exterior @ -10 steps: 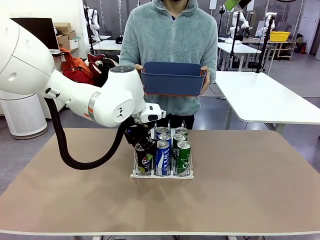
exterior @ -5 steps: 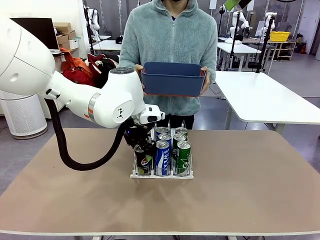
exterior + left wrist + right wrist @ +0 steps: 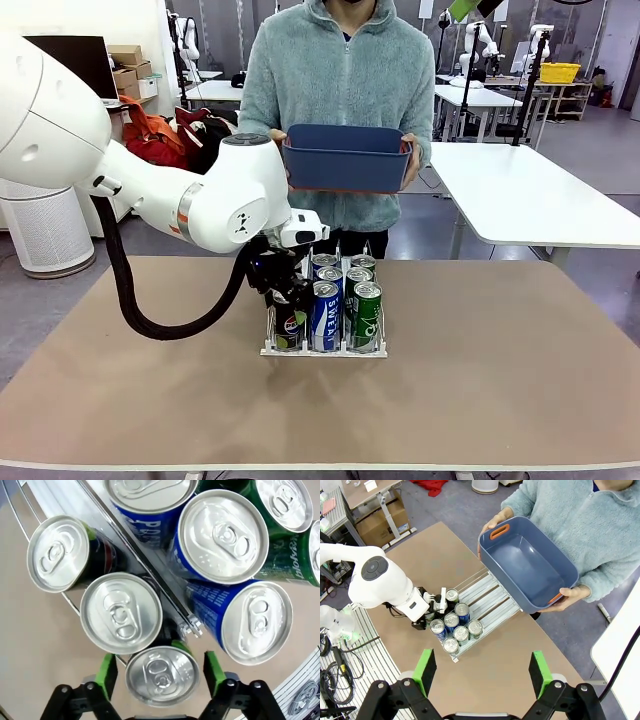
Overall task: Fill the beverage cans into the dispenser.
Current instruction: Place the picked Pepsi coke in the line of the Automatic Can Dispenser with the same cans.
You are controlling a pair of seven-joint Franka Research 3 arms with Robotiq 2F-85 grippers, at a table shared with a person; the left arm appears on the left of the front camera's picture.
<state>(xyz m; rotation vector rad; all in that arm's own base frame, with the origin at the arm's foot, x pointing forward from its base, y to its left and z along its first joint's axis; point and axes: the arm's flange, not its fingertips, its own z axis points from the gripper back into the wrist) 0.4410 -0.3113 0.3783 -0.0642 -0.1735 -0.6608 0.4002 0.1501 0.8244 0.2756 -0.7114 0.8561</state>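
Left gripper (image 3: 159, 672) spread, pads clear of black can (image 3: 162, 676), seated in dispenser (image 3: 323, 349). Right gripper (image 3: 482, 672) spread, empty, parked high. Bin (image 3: 346, 157) held empty, likely done.

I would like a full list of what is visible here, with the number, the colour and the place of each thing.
table: one, tan, under everything
dispenser: one, white, three lanes, at the table's middle
black cans: three, in one outer lane
blue cans: three, blue and white, in the middle lane
green cans: three as far as I can tell, in the other outer lane
bin: one, dark blue with orange handles, empty, held above the far edge
person's hands: two, on the bin's ends
left claw: open, around one black can
right claw: open, high over the table
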